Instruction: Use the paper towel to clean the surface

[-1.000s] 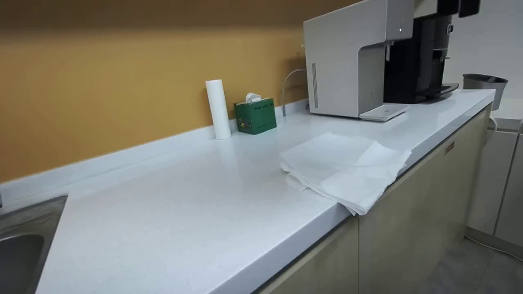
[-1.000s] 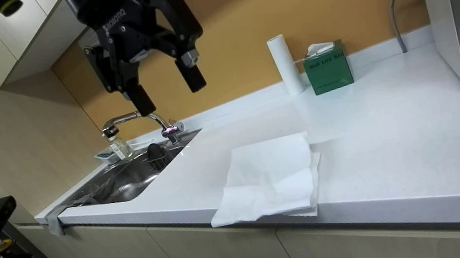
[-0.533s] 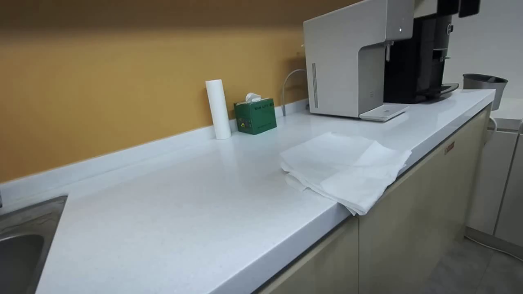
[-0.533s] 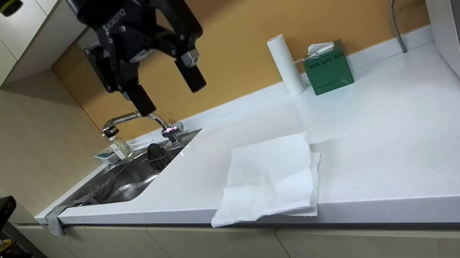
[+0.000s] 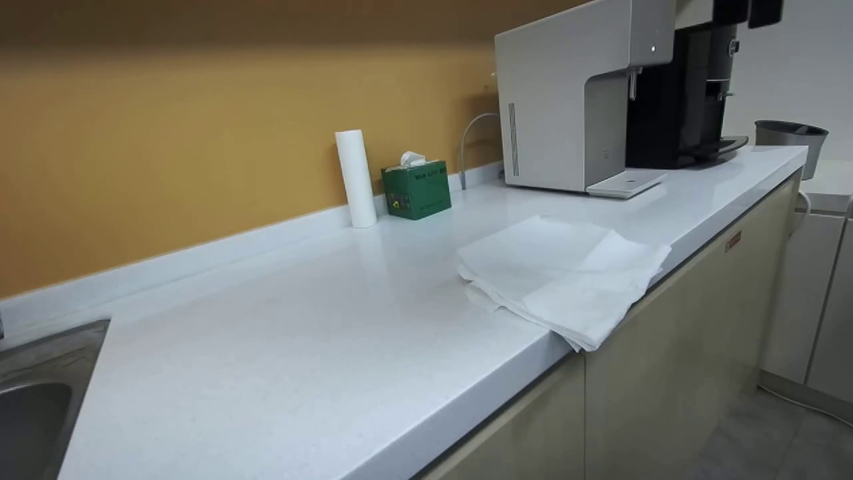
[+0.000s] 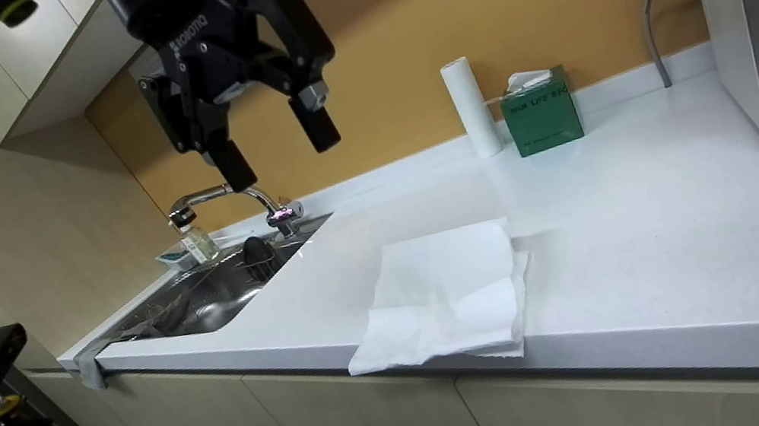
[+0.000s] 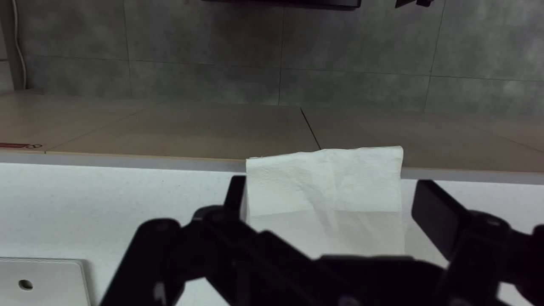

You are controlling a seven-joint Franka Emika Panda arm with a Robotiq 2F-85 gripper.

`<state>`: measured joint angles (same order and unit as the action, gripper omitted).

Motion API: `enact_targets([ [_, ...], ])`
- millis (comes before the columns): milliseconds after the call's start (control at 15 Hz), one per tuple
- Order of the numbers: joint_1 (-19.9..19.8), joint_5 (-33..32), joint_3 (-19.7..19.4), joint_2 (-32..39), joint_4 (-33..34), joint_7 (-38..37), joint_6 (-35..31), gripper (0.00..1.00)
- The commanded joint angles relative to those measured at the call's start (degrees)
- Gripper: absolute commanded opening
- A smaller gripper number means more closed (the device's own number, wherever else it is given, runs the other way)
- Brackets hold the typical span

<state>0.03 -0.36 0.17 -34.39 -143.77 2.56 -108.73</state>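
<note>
The paper towel is a folded, slightly rumpled white sheet in both exterior views [image 5: 566, 273] [image 6: 446, 290]. It lies flat on the surface, a white countertop [image 5: 266, 360] [image 6: 661, 235], and its near end hangs over the front edge. My gripper [image 6: 276, 149] is open and empty, well above the countertop. In the wrist view my gripper's fingers [image 7: 333, 199] stand wide apart, one on each side of the paper towel [image 7: 361, 182] as seen from above, not touching it. The gripper's body hides the towel's lower part there. The countertop [image 7: 106, 208] also shows there.
A white roll [image 6: 472, 109] and a green tissue box [image 6: 542, 112] stand by the backsplash. A steel sink [image 6: 217, 302] with a tap [image 6: 279, 214] lies at one end. A white machine [image 5: 560, 113] and a black machine [image 5: 686, 100] stand at the other end.
</note>
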Motion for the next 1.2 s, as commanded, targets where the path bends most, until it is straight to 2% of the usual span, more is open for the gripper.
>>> enact_targets([
  [0, 0.24, -0.02, -0.37, 1.62, 0.47, 0.17, -1.47, 1.00],
  [200, -0.12, -1.59, 0.26, 6.21, 1.36, -0.22, -6.51, 1.00],
  [600, 0.19, -4.28, 1.22, 21.57, 5.18, -0.59, -16.38, 1.00],
  [1133, 3.09, -2.37, 2.99, 38.74, 12.12, 3.16, -23.91, 1.00],
])
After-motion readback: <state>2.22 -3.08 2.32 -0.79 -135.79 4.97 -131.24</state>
